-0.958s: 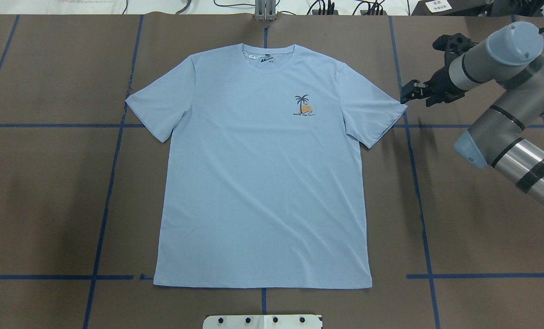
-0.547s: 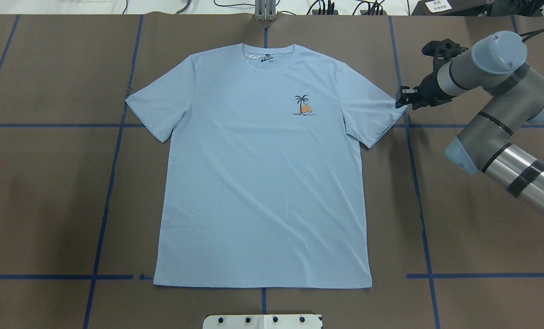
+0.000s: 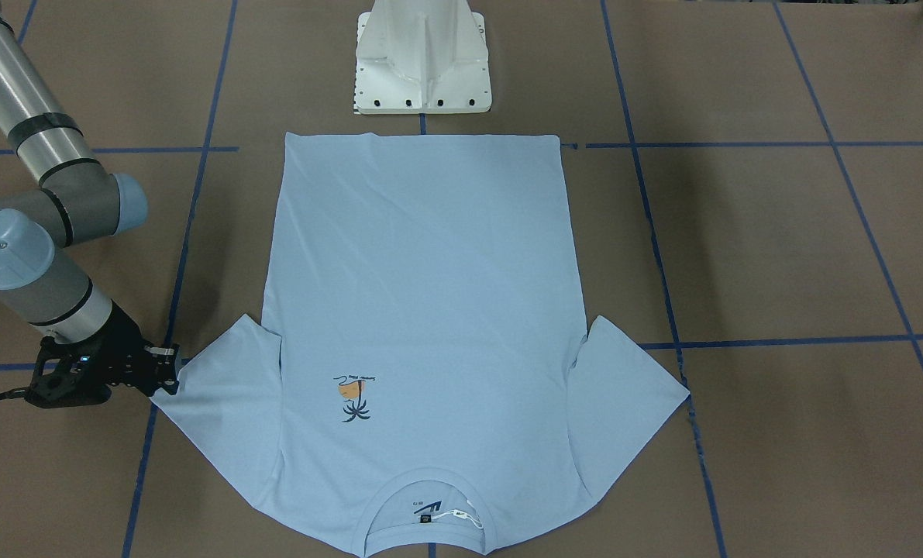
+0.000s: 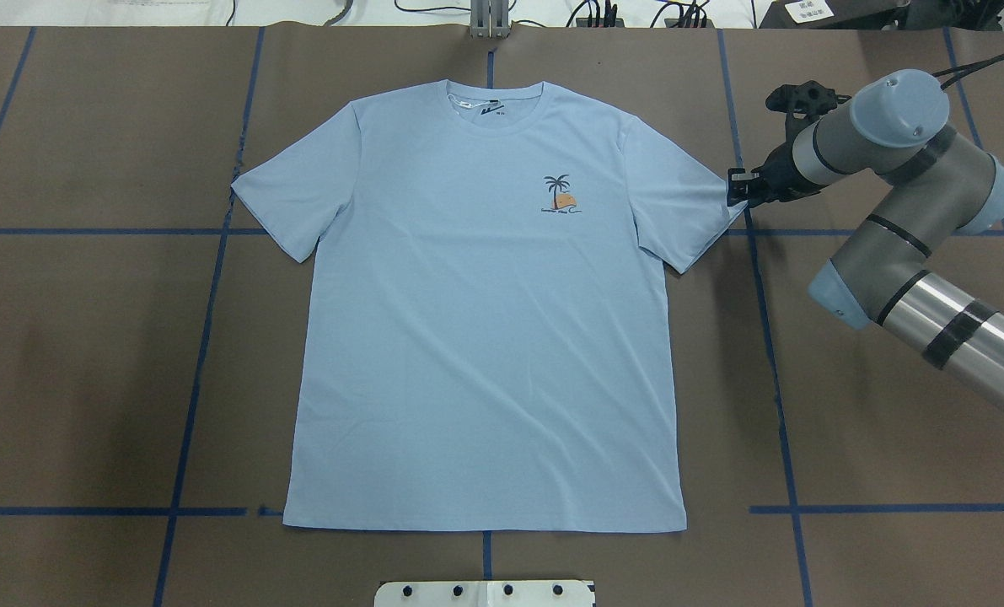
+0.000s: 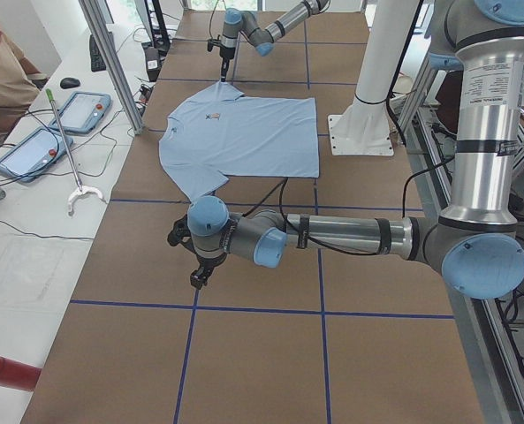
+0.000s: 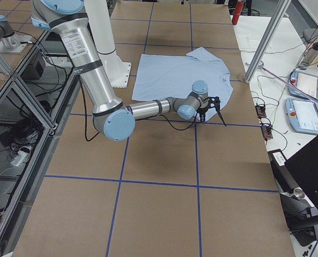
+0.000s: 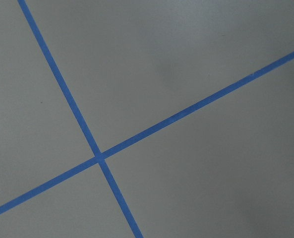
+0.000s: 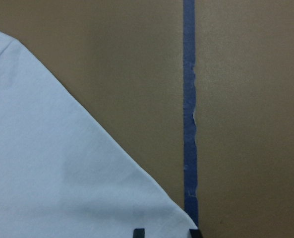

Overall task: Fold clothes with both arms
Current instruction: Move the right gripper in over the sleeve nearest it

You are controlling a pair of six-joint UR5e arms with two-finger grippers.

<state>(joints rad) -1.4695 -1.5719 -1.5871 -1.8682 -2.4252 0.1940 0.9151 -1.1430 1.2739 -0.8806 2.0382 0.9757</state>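
**At the right sleeve (image 4: 687,202) tip, jaws apart around the cloth**

Midway across the brown counter (image 4: 88,379), a light blue T-shirt (image 4: 485,354) lies flat and face up. Its collar (image 4: 496,105) is on the far side from the robot and its hem is near the white base (image 3: 422,54). A small palm-tree print (image 4: 559,196) sits on the chest, and both sleeves are spread out.

The right arm (image 4: 889,211) comes in low from the right, with its jaws at the outer corner of the right sleeve. The right wrist camera shows two black fingertips (image 8: 139,234) standing apart with the sleeve corner between them, so the jaws are not closed on the cloth.

The left arm (image 5: 332,234) hangs over the counter well to the left of the T-shirt, above a crossing of blue tape lines (image 7: 99,157). Whether its jaws are apart or together cannot be told.
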